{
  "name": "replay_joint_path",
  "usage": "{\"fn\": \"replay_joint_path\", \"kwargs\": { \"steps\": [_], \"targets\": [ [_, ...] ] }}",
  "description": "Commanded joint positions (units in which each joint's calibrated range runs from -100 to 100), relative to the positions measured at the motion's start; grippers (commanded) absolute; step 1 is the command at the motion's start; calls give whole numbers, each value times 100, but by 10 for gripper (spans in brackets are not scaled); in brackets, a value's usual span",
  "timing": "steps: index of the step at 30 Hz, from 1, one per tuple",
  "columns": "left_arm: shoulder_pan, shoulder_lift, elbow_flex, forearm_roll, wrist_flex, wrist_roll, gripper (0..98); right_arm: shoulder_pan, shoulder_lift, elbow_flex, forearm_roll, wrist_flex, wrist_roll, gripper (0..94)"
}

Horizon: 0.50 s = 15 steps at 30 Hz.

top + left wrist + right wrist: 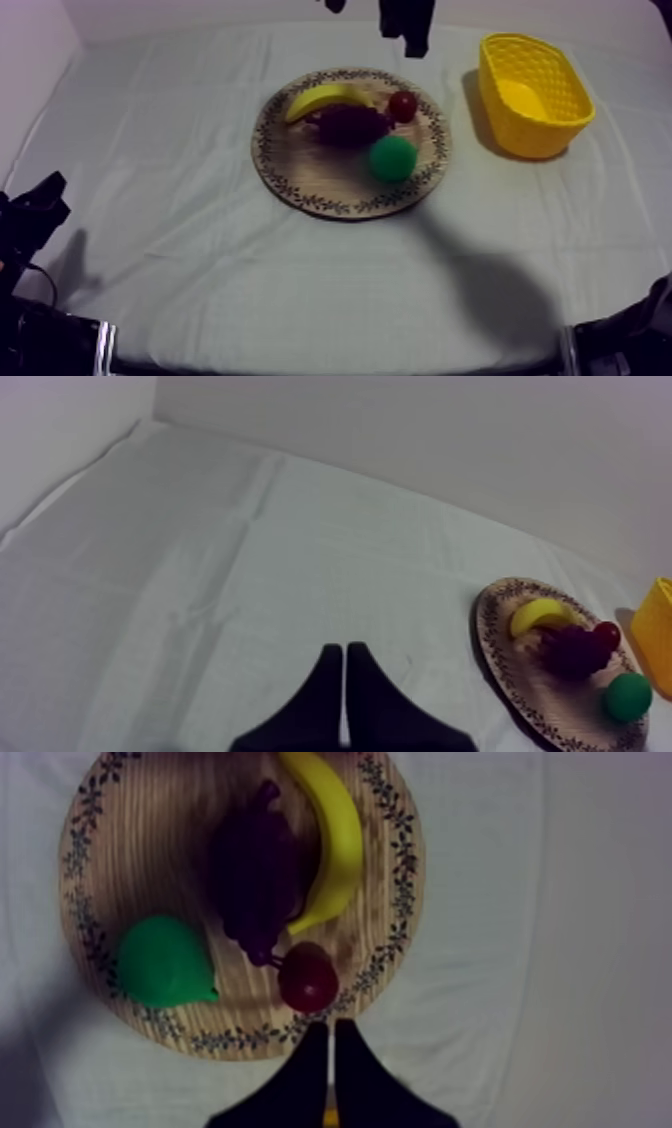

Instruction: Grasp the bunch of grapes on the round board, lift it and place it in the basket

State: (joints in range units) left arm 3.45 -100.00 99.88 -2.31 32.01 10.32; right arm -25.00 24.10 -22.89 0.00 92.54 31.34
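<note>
Because my right gripper point(331, 1028) hangs just outside the rim of the wooden board point(140, 862) with its two fingers pressed together on nothing, it will have to spread them before it can take anything. The bunch of grapes point(255, 882) lies near the board's middle, beyond the small red fruit point(307, 978), which sits between the fingertips and the bunch's stem end. I judge the reach must go forward past that fruit. The bunch's long axis runs roughly straight away from the gripper, alongside the banana point(335, 847), which lies tight against one flank; the green pear point(165, 962) lies a little apart on the other. A grip across the narrow width, one finger on each flank, looks the natural one, though the banana leaves little room. My left gripper point(343, 652) is likewise closed on nothing and sits over bare cloth point(200, 576), well apart from the board, so the right arm is clearly the nearer. The yellow basket point(530, 135) also stands on the right arm's side, near the board but not touching it. I can make out nothing inside the basket, and all four fruits rest on the board.
</note>
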Motion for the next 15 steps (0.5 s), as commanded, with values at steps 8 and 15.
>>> {"fn": "replay_joint_path", "kwargs": {
  "steps": [8,15],
  "targets": [
    [-2,0,0,-1,0,1,1,21,-193,422,-189,-326,-190,515],
    [-2,0,0,-1,0,1,1,150,-363,834,-379,-575,-160,708]
  ]
}}
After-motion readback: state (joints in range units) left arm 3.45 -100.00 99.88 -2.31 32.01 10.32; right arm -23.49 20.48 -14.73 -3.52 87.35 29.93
